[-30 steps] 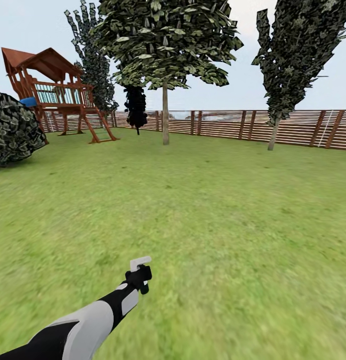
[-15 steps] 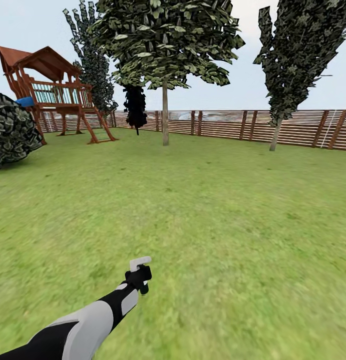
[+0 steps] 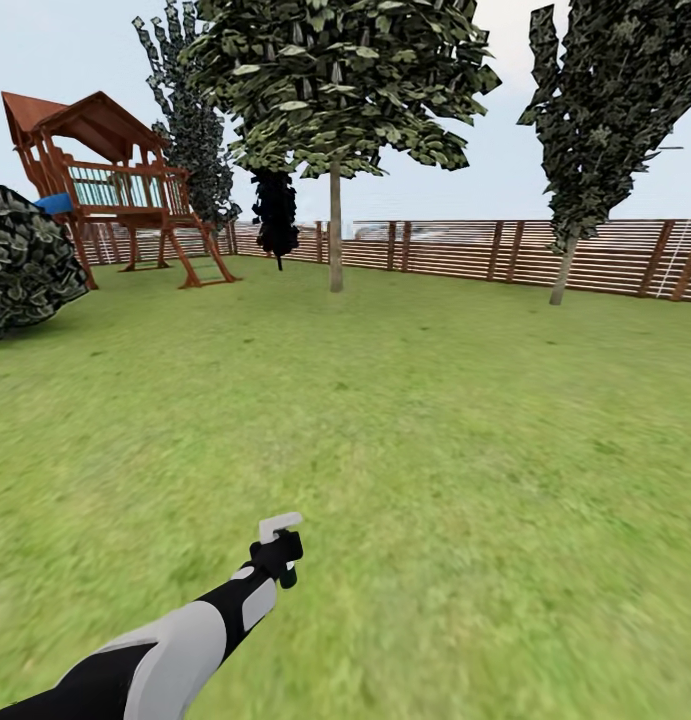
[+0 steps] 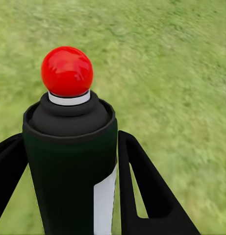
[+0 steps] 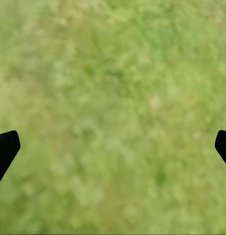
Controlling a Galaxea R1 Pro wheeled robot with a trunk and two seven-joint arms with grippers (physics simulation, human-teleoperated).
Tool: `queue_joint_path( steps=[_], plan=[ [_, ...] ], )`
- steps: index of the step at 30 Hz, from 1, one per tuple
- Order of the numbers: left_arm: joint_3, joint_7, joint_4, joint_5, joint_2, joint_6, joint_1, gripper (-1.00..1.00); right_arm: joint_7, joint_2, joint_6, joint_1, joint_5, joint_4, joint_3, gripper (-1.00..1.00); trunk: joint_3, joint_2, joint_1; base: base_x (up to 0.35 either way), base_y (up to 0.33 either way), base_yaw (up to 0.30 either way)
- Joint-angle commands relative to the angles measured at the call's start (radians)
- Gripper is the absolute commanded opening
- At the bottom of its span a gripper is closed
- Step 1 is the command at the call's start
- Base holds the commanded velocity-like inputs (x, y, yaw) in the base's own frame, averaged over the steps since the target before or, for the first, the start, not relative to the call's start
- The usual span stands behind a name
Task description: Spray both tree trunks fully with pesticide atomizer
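Head view: left gripper (image 3: 282, 556) low over the lawn (image 3: 435, 420), carrying the pesticide atomizer (image 3: 286, 572); nearer tree trunk (image 3: 336, 232) stands far ahead by the fence (image 3: 465, 250), second trunk (image 3: 562, 275) further right. Left wrist view: fingers (image 4: 142, 191) clamped against the dark bottle's sides, red nozzle cap (image 4: 66, 71) at its top. Right wrist view: right gripper (image 5: 113, 147) spread wide over grass, holding nothing; so the left arm must do the spraying.

Left arm (image 3: 165, 650): rounded segments, black at the near end, a pale grey shell along the middle, black again toward the wrist with a small grey panel. Left gripper (image 3: 282, 555): black. Fingers (image 4: 147, 196): matte black, flat, tapering, with a triangular cut-out. Right gripper (image 5: 113, 147): black fingertips (image 5: 5, 149).
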Motion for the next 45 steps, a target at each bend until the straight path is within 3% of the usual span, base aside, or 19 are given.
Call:
queue_joint_path(
  steps=[1, 45],
  plan=[
    [0.001, 0.000, 0.001, 0.004, 0.000, -0.003, -0.001, -1.00, 0.000, 0.000, -0.004, -0.001, 0.004, 0.001, -0.008, 1.00, -0.001, 0.000, 0.001, 0.350, 0.000, 0.001],
    [0.001, 0.000, 0.001, 0.004, 0.000, -0.003, -0.001, -1.00, 0.000, 0.000, -0.004, -0.001, 0.004, 0.001, -0.008, 1.00, -0.001, 0.000, 0.001, 0.350, 0.000, 0.015]
  ],
)
